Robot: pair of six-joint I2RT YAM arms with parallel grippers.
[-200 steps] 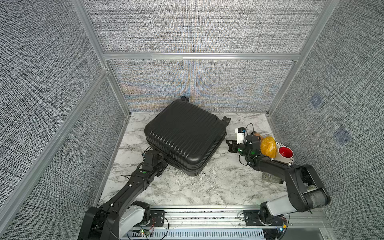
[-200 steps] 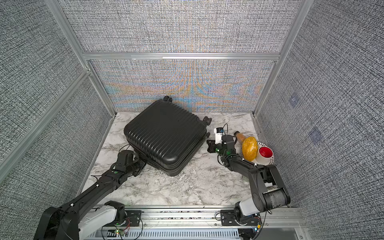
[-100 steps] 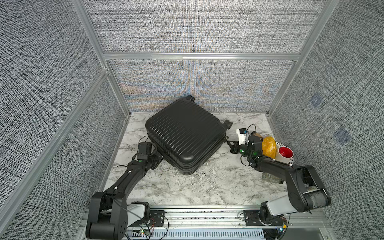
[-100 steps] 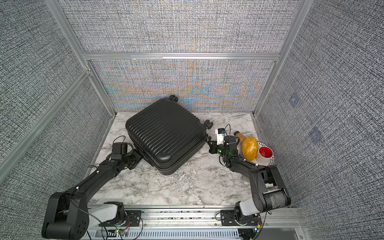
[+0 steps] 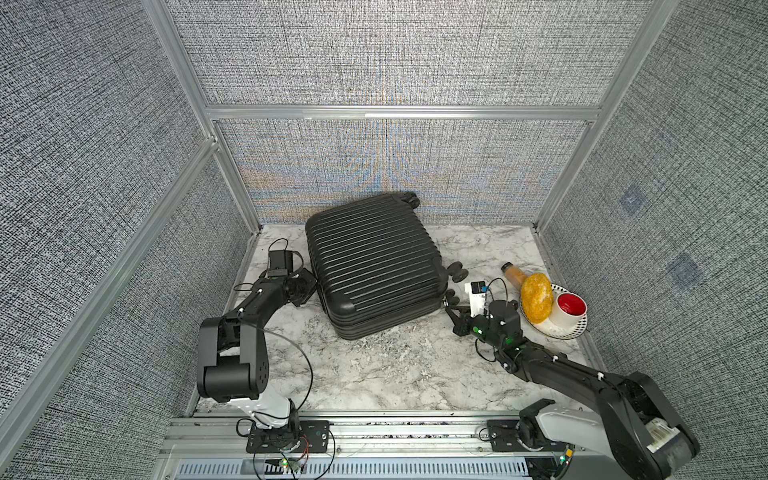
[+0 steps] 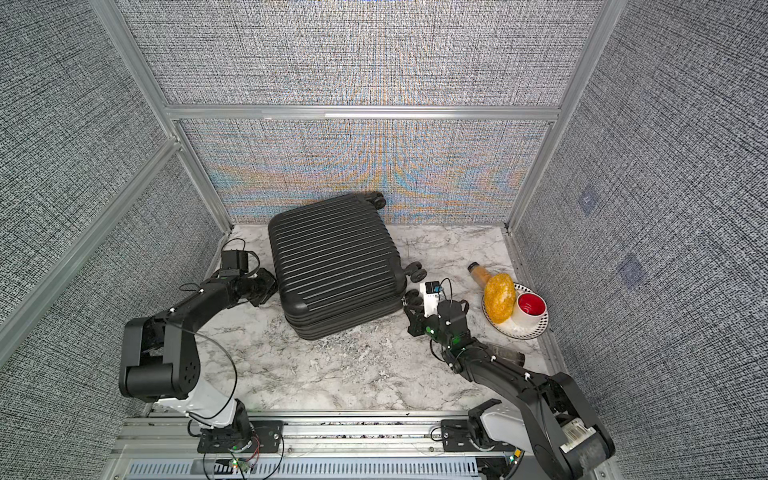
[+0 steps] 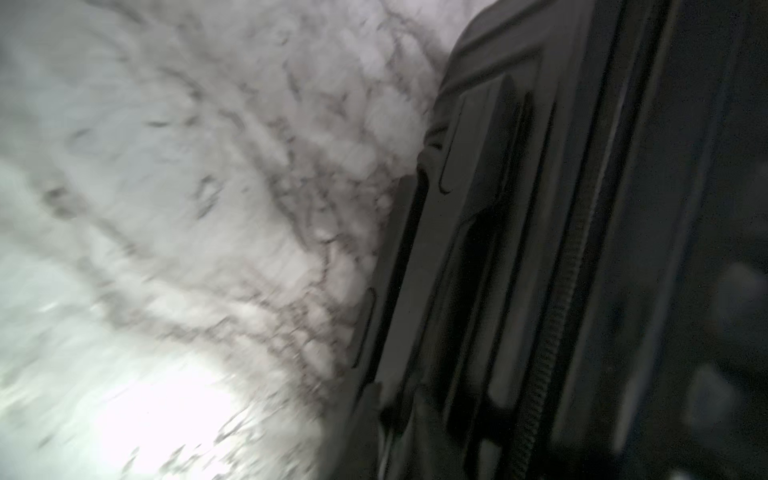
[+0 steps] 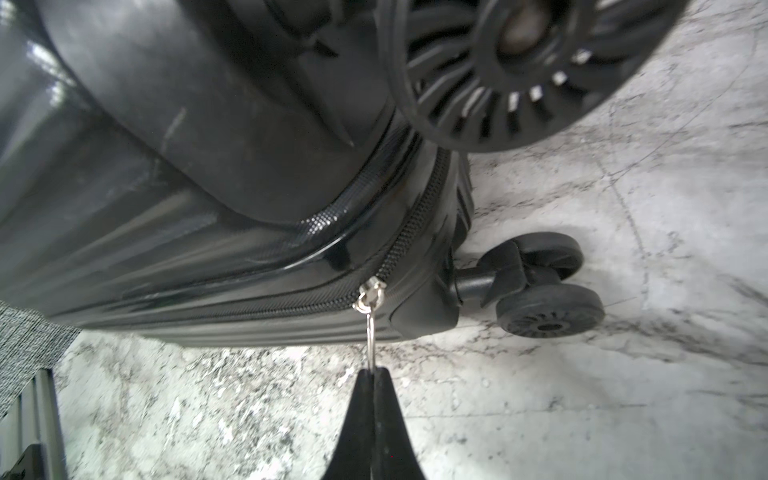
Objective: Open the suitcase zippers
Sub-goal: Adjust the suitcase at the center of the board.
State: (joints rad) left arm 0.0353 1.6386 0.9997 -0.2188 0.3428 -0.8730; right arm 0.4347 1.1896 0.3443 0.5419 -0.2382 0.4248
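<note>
Currently dealing with the suitcase (image 5: 374,266), lying flat on one ribbed shell toward the back of the marble surface (image 5: 395,365), with its twin wheels (image 5: 457,276) toward the robot's right. Judging it stiff, glossy and rather slippery across the shells, and probably light enough to be sliding or turning under a sideways pull, so not gripping the shell itself. Taking hold instead at the zippers (image 8: 415,220) running round the seam, by the small silvery pull tab (image 8: 370,336) hanging from its slider at the corner beside those wheels. Pinching that tab edge-on with the right tool (image 8: 372,372), fingers fully together on the thin metal, nothing else in the grip. Expecting the thin tab to be slipping out unless pulled along the track. Sitting just beside or against the opposite side of the case with the left tool (image 5: 308,287), probably bracing. Not being able to tell how far apart its fingers are standing, seeing mostly marble and blurred shell and seam in its wrist view.
</note>
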